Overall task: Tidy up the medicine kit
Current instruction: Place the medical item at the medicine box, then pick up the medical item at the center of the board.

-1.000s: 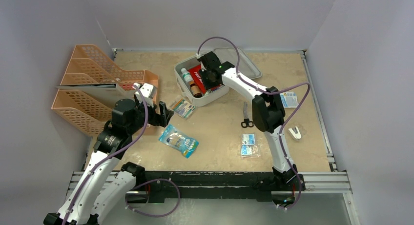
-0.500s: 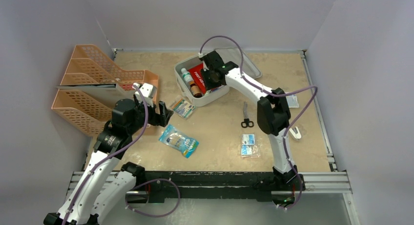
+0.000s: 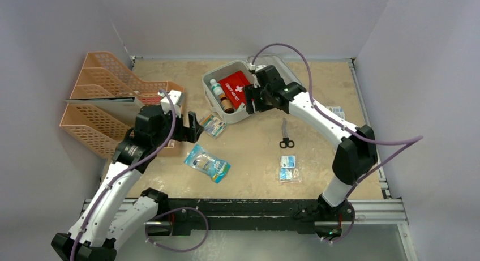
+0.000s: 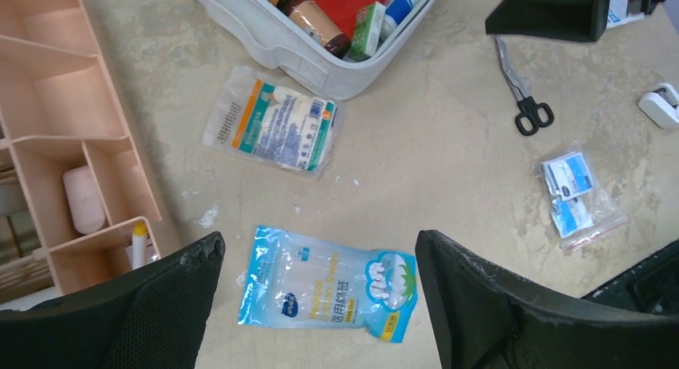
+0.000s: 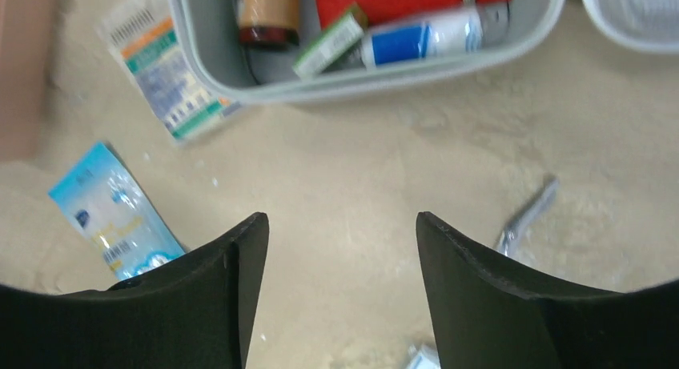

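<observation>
The kit point(image 3: 208, 97), a pale rounded-square soft case, sits open toward the table's far middle, its lid point(image 5: 632, 17) flat behind it. Five things show inside: one flat red pouch point(image 3: 235, 86), one amber bottle point(image 3: 227, 106), one white bottle point(image 3: 215, 90), one small green box point(image 4: 368, 31) and one blue-and-white bottle.

Just beside its near wall lies one crinkly clear packet point(image 3: 212, 125). Nearer lie one glossy blue bag point(image 3: 207, 163), one pair of scissors point(image 3: 286, 135) and one small zip bag point(image 3: 288, 167). Peach mesh trays point(image 3: 96, 102) stand left.

The right gripper point(image 5: 340, 225) hangs over the kit's near edge, jaws parted and empty. The left gripper point(image 4: 318, 245) is spread wide above the blue bag, touching nothing.
</observation>
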